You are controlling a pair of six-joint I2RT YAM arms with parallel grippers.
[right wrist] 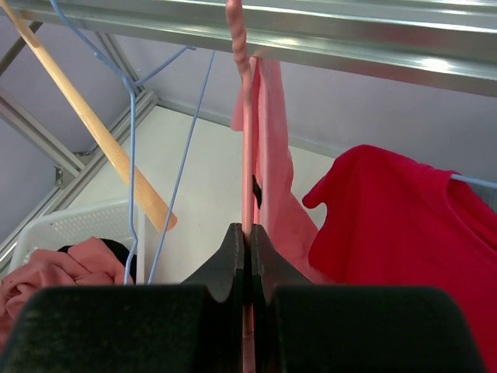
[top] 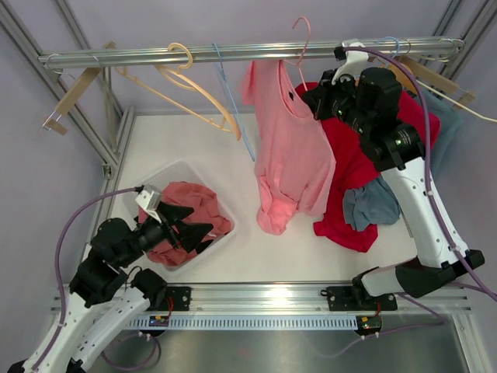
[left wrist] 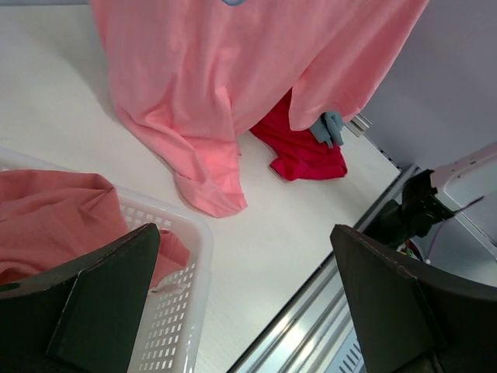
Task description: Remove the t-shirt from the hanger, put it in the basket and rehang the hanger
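The pink t-shirt [top: 291, 148] hung long-axis downward just beyond and below the right end effector [right wrist: 247, 242], which was clamped tight on one arm of its hanger [right wrist: 242, 116] under the rail [right wrist: 349, 47], the wide-open, empty left end effector [left wrist: 248, 299] lying well apart.

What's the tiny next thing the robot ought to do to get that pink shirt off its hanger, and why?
Probably bring the pink hanger down and away from the rail. The right gripper is shut on the hanger's arm, the pink t-shirt hangs from it, and the left gripper is open, low over the basket.
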